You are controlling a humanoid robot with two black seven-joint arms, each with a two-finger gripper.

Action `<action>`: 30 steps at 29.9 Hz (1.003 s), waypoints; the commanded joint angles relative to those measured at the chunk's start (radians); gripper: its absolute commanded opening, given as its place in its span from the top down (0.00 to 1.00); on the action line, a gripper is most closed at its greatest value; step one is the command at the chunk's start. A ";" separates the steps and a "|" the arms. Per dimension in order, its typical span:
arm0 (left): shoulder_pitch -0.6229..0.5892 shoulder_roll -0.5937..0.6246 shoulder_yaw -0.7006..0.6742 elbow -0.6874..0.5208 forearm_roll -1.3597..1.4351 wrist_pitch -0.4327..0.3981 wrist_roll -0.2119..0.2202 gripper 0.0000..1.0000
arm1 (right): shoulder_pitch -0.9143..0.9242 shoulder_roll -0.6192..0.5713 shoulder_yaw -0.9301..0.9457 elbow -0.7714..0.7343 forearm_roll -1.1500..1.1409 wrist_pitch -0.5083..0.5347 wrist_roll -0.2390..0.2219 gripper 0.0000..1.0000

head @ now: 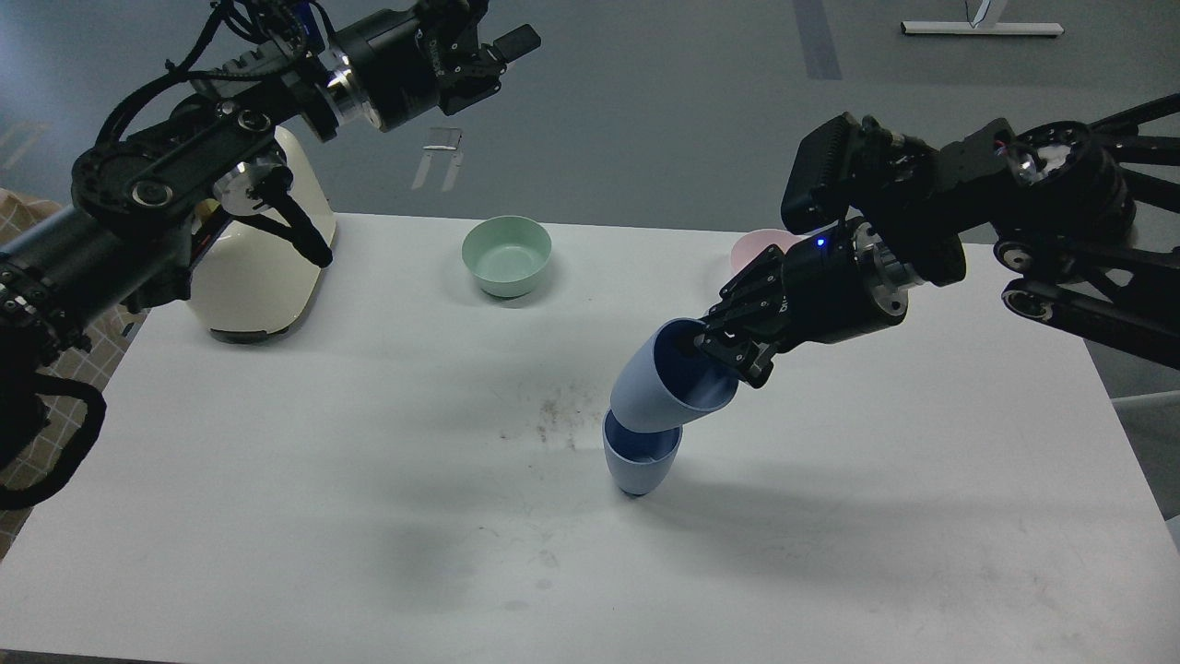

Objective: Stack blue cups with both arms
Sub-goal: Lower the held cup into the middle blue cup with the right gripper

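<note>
One blue cup (641, 468) stands upright on the white table (277, 480), a little right of centre. My right gripper (714, 355) is shut on the rim of the second blue cup (659, 392) and holds it tilted, mouth facing up and right, its base just over the mouth of the standing cup. Whether the two cups touch is not clear. My left gripper (502, 51) hangs high at the back left, over the floor beyond the table, empty, fingers apart.
A mint-green bowl (506, 255) sits at the back centre. A pink bowl (761, 244) at the back right is mostly hidden behind my right arm. A cream appliance (263, 263) stands at the back left corner. Dark smudges (553, 420) mark the table left of the cups.
</note>
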State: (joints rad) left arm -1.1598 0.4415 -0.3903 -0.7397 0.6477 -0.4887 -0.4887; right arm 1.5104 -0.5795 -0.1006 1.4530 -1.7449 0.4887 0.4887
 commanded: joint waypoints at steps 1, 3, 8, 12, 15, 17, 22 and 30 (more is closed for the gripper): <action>0.000 0.000 -0.001 -0.001 0.000 0.000 0.000 0.04 | -0.010 0.023 -0.008 -0.005 -0.022 0.000 0.000 1.00; 0.000 0.003 -0.001 -0.001 0.000 0.000 0.000 0.04 | -0.015 0.032 -0.008 -0.014 -0.030 0.000 0.000 1.00; 0.000 0.008 -0.002 -0.001 0.000 0.000 0.000 0.04 | -0.015 0.073 -0.004 -0.060 -0.030 0.000 0.000 1.00; 0.000 0.008 -0.002 -0.001 -0.002 0.000 0.000 0.04 | -0.018 0.084 -0.007 -0.086 -0.031 0.000 0.000 1.00; 0.000 0.008 -0.013 -0.001 0.000 0.000 0.000 0.04 | -0.021 0.086 -0.008 -0.089 -0.031 0.000 0.000 1.00; 0.000 0.008 -0.015 0.000 0.000 0.000 0.000 0.04 | -0.029 0.087 -0.008 -0.091 -0.033 0.000 0.000 1.00; 0.000 0.008 -0.016 -0.001 0.000 0.000 0.000 0.04 | -0.035 0.101 -0.010 -0.091 -0.036 0.000 0.000 1.00; 0.000 0.011 -0.016 -0.001 0.000 0.000 0.000 0.04 | -0.047 0.109 -0.010 -0.091 -0.053 0.000 0.000 1.00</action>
State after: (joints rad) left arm -1.1596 0.4509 -0.4065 -0.7404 0.6474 -0.4887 -0.4887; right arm 1.4708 -0.4720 -0.1098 1.3618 -1.7903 0.4887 0.4887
